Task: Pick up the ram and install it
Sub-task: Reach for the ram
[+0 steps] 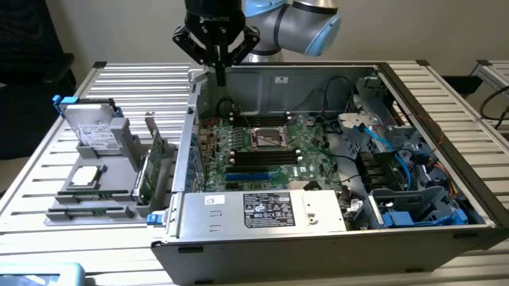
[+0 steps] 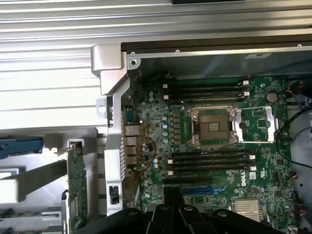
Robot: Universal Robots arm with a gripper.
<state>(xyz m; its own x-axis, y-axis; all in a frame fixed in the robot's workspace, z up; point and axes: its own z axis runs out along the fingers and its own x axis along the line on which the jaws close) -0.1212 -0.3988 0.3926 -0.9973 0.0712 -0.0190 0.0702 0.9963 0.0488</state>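
My gripper (image 1: 219,76) hangs above the far left corner of the open computer case (image 1: 263,238), its dark fingers pressed together with nothing between them. In the wrist view the gripper (image 2: 173,195) sits over the green motherboard (image 2: 161,126). Two groups of long black memory slots (image 1: 264,157) lie on either side of the processor socket (image 1: 269,138), and they show as slots (image 2: 209,161) beside the socket (image 2: 213,127). A thin dark stick that looks like the ram (image 1: 92,194) stands on edge in the grey holder (image 1: 59,215), well to the exterior view's left of the gripper.
The grey holder also carries a hard drive (image 1: 94,128), a processor chip (image 1: 86,174) and a wide green expansion card (image 1: 149,170) with a metal bracket. A power supply (image 1: 266,210) fills the case's near side. Cables and blue drive bays (image 1: 413,211) crowd the exterior view's right.
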